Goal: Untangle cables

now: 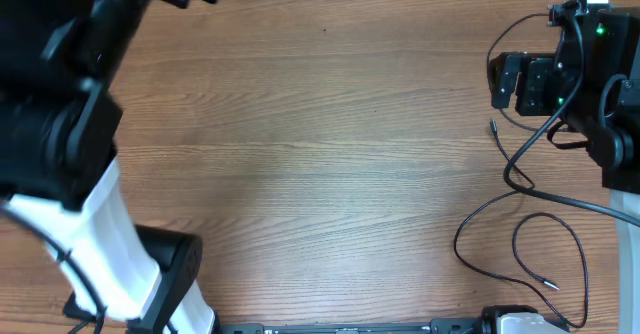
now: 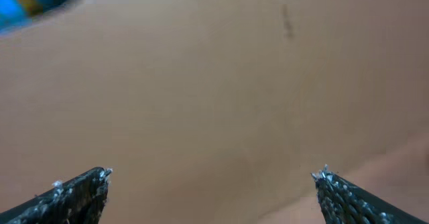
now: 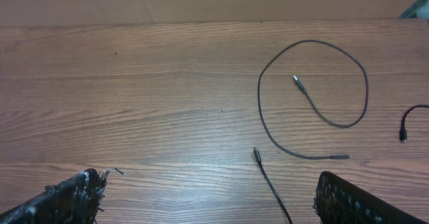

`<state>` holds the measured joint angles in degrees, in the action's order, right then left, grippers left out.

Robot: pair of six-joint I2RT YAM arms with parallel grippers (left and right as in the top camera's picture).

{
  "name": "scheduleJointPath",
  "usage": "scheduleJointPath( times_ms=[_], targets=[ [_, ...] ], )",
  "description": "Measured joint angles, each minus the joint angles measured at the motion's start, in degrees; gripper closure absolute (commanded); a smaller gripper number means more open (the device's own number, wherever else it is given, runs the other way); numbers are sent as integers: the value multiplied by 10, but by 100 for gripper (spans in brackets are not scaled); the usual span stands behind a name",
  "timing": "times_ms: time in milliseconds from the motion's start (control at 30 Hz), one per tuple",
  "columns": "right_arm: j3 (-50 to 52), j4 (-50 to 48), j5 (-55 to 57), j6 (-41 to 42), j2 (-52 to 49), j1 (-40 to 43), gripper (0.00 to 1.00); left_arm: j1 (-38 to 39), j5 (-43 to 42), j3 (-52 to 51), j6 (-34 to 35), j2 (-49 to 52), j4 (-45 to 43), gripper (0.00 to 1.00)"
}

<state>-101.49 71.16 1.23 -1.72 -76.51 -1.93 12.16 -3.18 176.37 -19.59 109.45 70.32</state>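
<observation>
Both the left gripper [image 2: 214, 177] and right gripper [image 3: 211, 184] have jaws wide apart, holding nothing, so next the right one should grab the cables [image 3: 308, 41] just past it.

Left arm [image 1: 60, 124] rises high at the left edge; right arm [image 1: 590, 84] sits folded at the far right. Left gripper [image 2: 214, 184] and right gripper [image 3: 211, 184] both gape wide, holding nothing
</observation>
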Motion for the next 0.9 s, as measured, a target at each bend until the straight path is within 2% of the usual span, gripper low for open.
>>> scheduleJointPath(
  times_ms=[167,333,433,533,667,800,900],
  targets=[
    [0,0,0,0,0,0,0,-32,-21,-28,-2,46,30,0],
    [0,0,0,0,0,0,0,-76,37,-64,-2,81,56,1],
    [0,0,-5,0,0,0,0,-103,62,-72,-2,67,50,0],
    [0,0,-10,0,0,0,0,-148,48,-137,-3,-9,17,0],
    [0,-1,-11,0,-1,0,0,-212,12,-327,-3,-161,-58,0],
    [0,0,-11,0,-3,0,0,-215,1,-471,-19,-292,-101,0],
    [0,0,-11,0,-12,0,0,-215,23,-558,-29,-378,-136,0]
  ],
)
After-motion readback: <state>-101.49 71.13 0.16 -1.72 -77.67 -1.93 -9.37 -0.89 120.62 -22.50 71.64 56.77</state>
